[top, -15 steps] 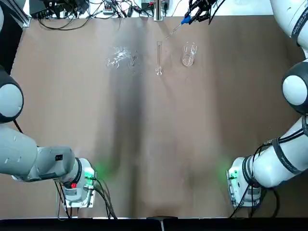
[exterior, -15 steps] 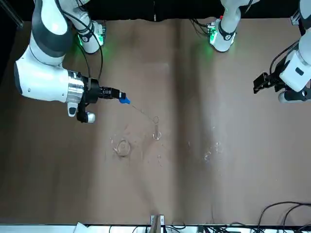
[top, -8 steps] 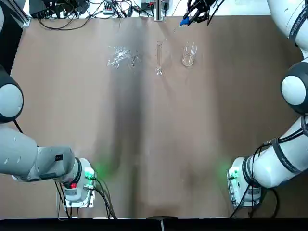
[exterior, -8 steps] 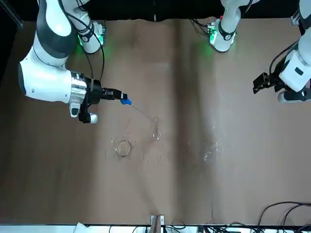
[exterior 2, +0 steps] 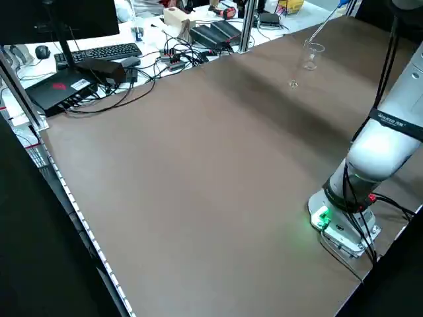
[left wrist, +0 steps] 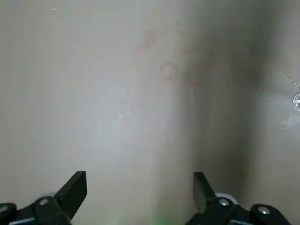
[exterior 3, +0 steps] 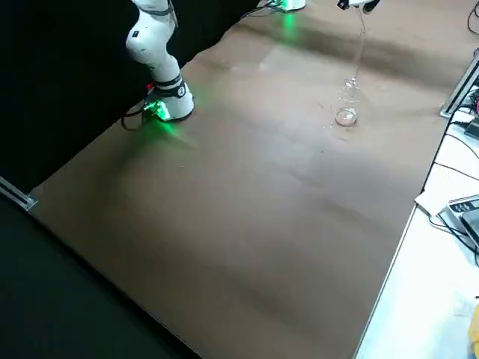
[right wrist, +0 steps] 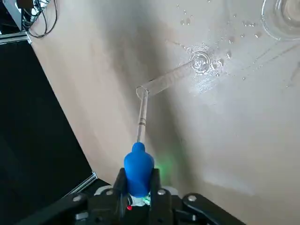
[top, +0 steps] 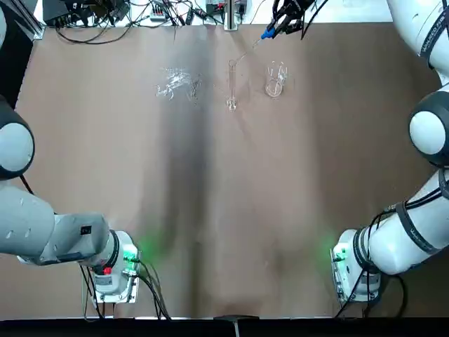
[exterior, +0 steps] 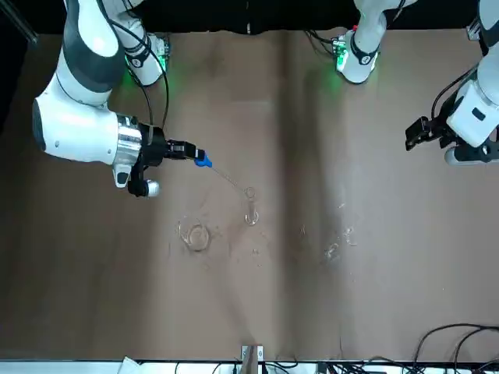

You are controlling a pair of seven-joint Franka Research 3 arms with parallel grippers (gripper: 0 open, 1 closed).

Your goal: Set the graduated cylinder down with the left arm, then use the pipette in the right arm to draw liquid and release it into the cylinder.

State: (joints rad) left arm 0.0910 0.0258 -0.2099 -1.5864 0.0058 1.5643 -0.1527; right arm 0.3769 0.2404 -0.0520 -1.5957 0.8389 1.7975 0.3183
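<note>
The liquid is too clear for me to make out. My right gripper (right wrist: 138, 180) clenches the pipette (right wrist: 139, 159), tip at the graduated cylinder's (right wrist: 168, 79) mouth, beside the beaker (top: 274, 78) on the brown table (top: 224, 210). My left gripper (left wrist: 138, 187) hangs released.

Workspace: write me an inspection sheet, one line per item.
Surface: brown table, bare in the middle; small droplets near the glassware.
Graduated cylinder: standing upright at the far side, not held.
Pipette: blue bulb clamped in the right gripper; its tip is at the cylinder's open top.
Beaker: short, clear, beside the cylinder toward the robot's right.
Clutter: heap of clear glassware on the cylinder's other side.
Left gripper: fingers open, holding nothing, off at the robot's left side of the table.
Cables: a bundle along the far edge; leads at both arm bases.
Surroundings: keyboard and electronics on a white bench past the far edge.
</note>
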